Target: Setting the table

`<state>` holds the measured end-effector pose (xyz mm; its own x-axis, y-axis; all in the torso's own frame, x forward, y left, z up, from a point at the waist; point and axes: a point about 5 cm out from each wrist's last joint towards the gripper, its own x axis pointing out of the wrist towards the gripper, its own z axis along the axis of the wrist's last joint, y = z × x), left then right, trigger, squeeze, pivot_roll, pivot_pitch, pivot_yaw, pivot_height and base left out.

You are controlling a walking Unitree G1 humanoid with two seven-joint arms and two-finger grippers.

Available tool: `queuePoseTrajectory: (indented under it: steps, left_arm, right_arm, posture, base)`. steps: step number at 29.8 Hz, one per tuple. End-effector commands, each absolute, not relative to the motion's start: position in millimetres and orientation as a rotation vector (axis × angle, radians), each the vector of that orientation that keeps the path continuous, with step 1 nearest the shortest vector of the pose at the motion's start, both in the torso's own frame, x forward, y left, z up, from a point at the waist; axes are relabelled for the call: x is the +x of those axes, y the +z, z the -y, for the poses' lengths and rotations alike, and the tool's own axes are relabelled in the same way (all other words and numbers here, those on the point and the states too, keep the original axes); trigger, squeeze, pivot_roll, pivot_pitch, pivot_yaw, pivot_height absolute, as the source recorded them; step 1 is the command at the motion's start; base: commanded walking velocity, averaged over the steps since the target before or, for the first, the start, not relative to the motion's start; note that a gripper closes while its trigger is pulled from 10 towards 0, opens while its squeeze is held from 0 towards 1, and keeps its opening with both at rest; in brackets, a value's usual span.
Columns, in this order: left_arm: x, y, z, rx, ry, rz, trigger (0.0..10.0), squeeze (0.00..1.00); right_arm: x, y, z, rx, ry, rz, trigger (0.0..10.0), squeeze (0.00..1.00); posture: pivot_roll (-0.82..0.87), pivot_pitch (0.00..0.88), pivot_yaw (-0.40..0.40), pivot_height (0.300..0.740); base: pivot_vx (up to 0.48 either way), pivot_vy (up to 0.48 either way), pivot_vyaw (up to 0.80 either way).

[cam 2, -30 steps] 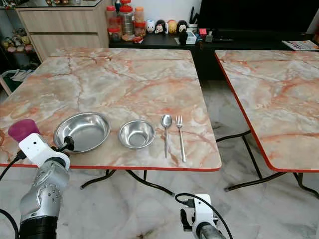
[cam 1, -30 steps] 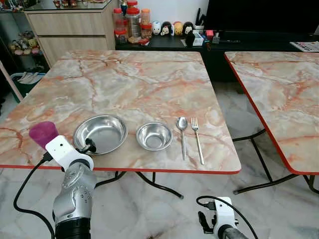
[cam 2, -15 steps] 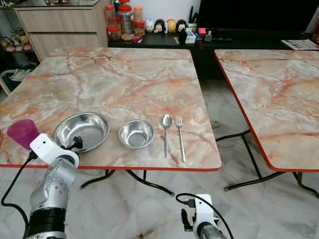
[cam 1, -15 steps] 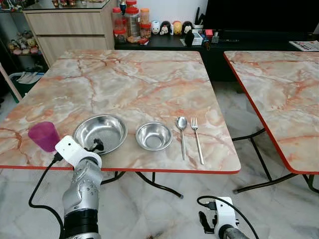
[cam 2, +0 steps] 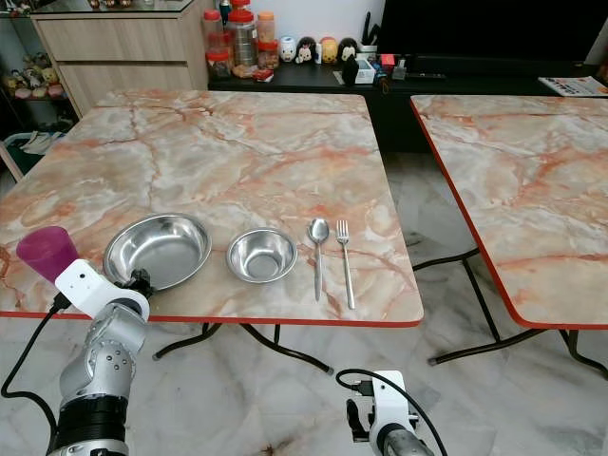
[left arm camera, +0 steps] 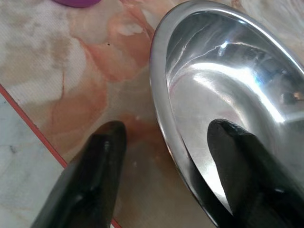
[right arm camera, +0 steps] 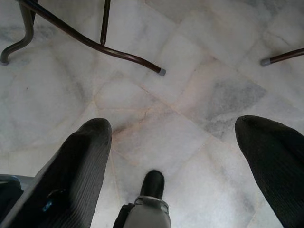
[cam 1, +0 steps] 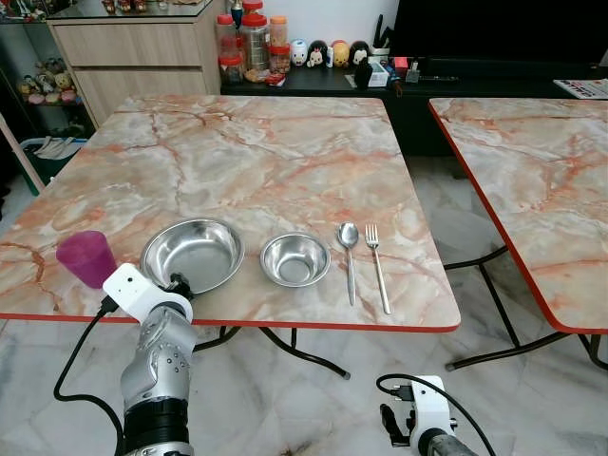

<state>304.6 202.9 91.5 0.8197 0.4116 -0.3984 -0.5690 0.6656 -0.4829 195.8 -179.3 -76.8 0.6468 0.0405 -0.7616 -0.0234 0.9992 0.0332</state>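
A large steel bowl (cam 1: 193,255) sits near the table's front edge, with a smaller steel bowl (cam 1: 295,258) to its right. Right of that lie a spoon (cam 1: 349,256) and a fork (cam 1: 377,271), side by side. A purple cup (cam 1: 85,256) stands upright left of the large bowl. My left gripper (left arm camera: 166,137) is open at the large bowl's near rim (left arm camera: 161,109), one finger (left arm camera: 90,185) over the tabletop outside it and the other over the bowl's inside. My right gripper (right arm camera: 175,142) hangs open low above the floor.
The marble table (cam 1: 256,152) has a red edge, and a second one like it (cam 1: 532,171) stands to the right across a gap. Behind are a wooden cabinet (cam 1: 133,57), jars (cam 1: 249,38) and figurines on a dark shelf. Table legs (right arm camera: 95,42) cross the marble floor.
My left wrist has shifted to the right, away from the front of the purple cup, which now shows in full. Its fingers have drawn back slightly to the bowl's near rim.
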Motion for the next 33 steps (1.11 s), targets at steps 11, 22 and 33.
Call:
queuePoseTrajectory:
  steps: [11, 22, 33]
  left_arm:
    - [304.6, 88.7, -206.2, -0.692, 0.608, -0.282, 0.0, 0.0]
    - [301.8, 91.6, -210.3, -0.705, 0.637, -0.269, 0.0, 0.0]
    - [302.4, 97.0, -209.1, -0.749, 0.621, -0.19, 0.0, 0.0]
  right_arm:
    - [197.4, -76.4, 176.1, 0.027, 0.038, -0.868, 10.0, 0.0]
    - [198.3, -76.6, 171.1, 0.032, 0.049, -0.87, 10.0, 0.0]
    - [199.3, -76.3, 168.8, 0.031, 0.056, -0.87, 10.0, 0.0]
  posture:
    - [0.08, 0.0, -0.013, 0.732]
    - [0.1, 0.0, -0.017, 0.732]
    - [0.1, 0.0, -0.02, 0.732]
  base:
    - [0.0, 0.0, 0.0]
    - [0.0, 0.0, 0.0]
    - [0.0, 0.0, 0.0]
